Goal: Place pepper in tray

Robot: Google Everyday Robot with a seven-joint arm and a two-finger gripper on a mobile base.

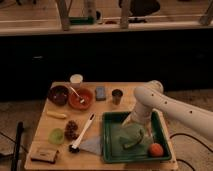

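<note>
The dark green tray (162, 131) sits at the right of the wooden table. Inside it lies a pale green lump (127, 137) that looks like the pepper, with an orange fruit (156, 149) at the tray's front right corner. My white arm reaches in from the right. My gripper (136, 125) hangs low over the middle of the tray, right at the top of the green lump. I cannot tell whether it touches or holds the lump.
An orange bowl (80, 99), a dark bowl (58, 94), a white cup (76, 80), a grey sponge (100, 92) and a metal cup (117, 95) stand at the back. A white-handled brush (82, 132), a grey cloth (92, 145), a small green bowl (56, 135) and a brown block (42, 155) lie left of the tray.
</note>
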